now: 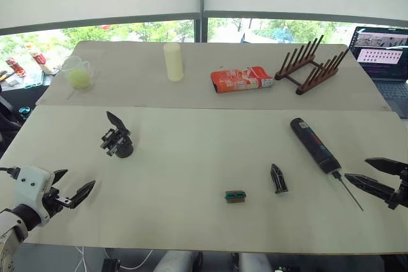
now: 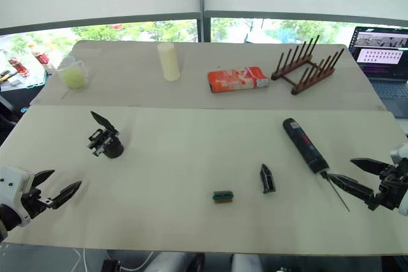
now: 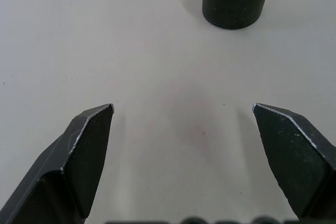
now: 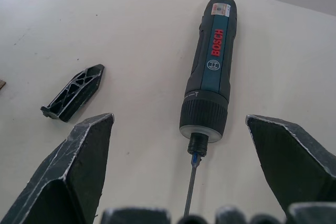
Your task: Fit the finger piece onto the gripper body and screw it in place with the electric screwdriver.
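Observation:
The gripper body (image 1: 116, 140) stands on the near table at the left, one pointed finger sticking up; its round base (image 3: 235, 3) shows in the left wrist view. My left gripper (image 1: 71, 186) is open near the front left edge, apart from it. The finger piece (image 1: 278, 178) lies flat right of centre, also seen in the right wrist view (image 4: 73, 93). The electric screwdriver (image 1: 314, 144) lies on the right, its thin bit pointing toward the front edge. My right gripper (image 1: 370, 174) is open beside the bit, and the screwdriver (image 4: 211, 77) lies ahead between its fingers.
A small green-and-brown block (image 1: 235, 196) lies near the front centre. On the far table stand a measuring cup (image 1: 79, 72), a pale cylinder (image 1: 173, 62), an orange packet (image 1: 242, 79) and a wooden rack (image 1: 311, 65). A laptop (image 1: 386, 55) sits at the far right.

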